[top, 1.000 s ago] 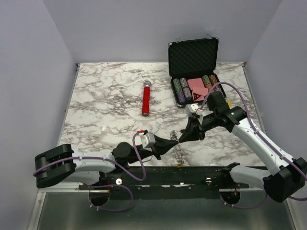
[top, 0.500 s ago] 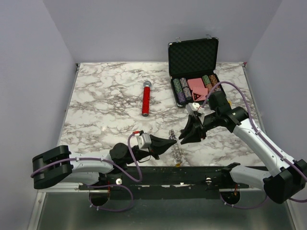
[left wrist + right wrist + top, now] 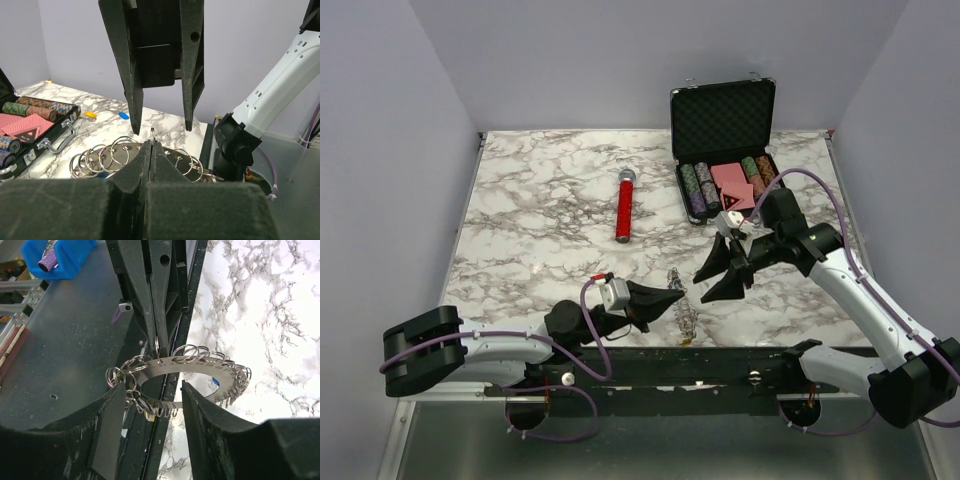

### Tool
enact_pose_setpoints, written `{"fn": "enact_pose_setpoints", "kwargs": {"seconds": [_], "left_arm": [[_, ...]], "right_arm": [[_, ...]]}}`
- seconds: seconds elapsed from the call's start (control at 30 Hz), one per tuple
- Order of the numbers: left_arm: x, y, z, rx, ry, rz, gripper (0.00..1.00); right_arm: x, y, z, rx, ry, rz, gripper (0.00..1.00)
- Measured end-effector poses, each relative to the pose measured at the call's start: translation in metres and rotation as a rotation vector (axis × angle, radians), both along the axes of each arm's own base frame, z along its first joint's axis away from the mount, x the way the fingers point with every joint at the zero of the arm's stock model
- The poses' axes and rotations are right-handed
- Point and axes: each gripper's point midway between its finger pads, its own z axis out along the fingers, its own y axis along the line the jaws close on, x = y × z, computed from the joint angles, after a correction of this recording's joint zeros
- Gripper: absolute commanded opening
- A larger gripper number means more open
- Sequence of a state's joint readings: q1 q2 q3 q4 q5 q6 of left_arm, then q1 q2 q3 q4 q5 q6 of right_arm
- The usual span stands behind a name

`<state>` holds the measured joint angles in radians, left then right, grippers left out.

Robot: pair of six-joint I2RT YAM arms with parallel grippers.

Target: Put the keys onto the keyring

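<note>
The keyring (image 3: 682,312) is a flat numbered metal band hung with several small split rings, held in the air near the table's front edge. My left gripper (image 3: 674,294) is shut on one upright split ring (image 3: 151,134) of the keyring (image 3: 120,150). My right gripper (image 3: 718,277) stands open just right of it, holding nothing. In the right wrist view the keyring (image 3: 200,365) lies ahead of the open fingers (image 3: 114,420), with the left gripper (image 3: 157,337) pinching it from behind. A dark-headed key (image 3: 143,405) and a yellow tag (image 3: 150,416) hang at its lower edge. A blue key head (image 3: 215,382) shows beneath the band.
A red-handled microphone (image 3: 623,206) lies mid-table. An open black case (image 3: 723,122) with poker chips and cards stands at the back right. The black mounting rail (image 3: 720,362) runs just past the table's front edge, under the keyring's near side.
My right gripper has opened off the keyring. The left gripper, still shut on the ring, has shifted slightly left with the keyring.
</note>
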<state>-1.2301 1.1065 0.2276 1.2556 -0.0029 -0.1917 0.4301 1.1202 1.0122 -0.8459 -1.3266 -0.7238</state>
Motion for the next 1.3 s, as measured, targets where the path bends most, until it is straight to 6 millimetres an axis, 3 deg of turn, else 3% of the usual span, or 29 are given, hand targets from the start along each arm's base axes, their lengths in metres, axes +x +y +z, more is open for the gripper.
{"fn": "enact_pose_setpoints", "kwargs": {"seconds": [0.37, 1.3], "left_arm": [[0.001, 0.003, 0.004, -0.02, -0.001, 0.011, 0.0], [0.003, 0.007, 0.0, -0.019, 0.01, 0.028, 0.0]], "right_arm": [[-0.002, 0.0, -0.004, 0.023, -0.022, 0.022, 0.72], [-0.004, -0.001, -0.01, 0.036, -0.077, 0.052, 0.74]]}}
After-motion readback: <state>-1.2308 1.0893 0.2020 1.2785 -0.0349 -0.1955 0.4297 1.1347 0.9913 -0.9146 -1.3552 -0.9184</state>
